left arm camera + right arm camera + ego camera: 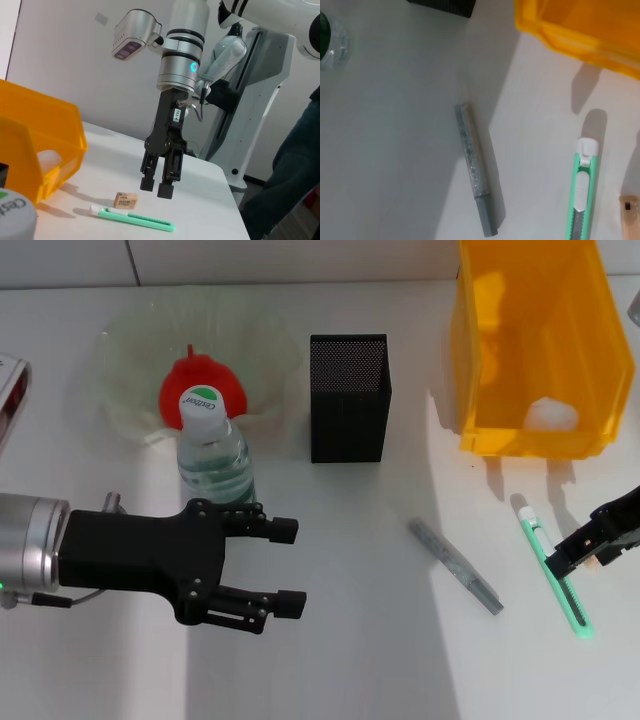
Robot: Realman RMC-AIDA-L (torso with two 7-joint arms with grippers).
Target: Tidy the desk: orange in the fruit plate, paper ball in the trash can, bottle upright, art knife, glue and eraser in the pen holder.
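Both grippers empty above the white desk.
Left gripper (pixel 290 567) gaping wide, lower left, beside upright clear plastic bottle (pixel 213 448); right gripper (pixel 156 186) wide open over green art knife (pixel 134 217), lower right.

Colours of the items shown. Left gripper (pixel 288 567): matte black fingers on a silver wrist. Just beyond it, bottle (pixel 213 448): clear, white cap with a green mark. Orange (pixel 203 387): rendered red, in a translucent, faintly green fruit plate (pixel 125 350). Pen holder (pixel 349 397): black fine mesh. Trash can (pixel 530 345): yellow-orange, holding a white paper ball (pixel 551 415). Glue (pixel 455 566): grey stick. Below the black right gripper (pixel 157 189), art knife (pixel 133 218): mint green, white end; eraser (pixel 125 200): tan. Desk (pixel 360 660): white.
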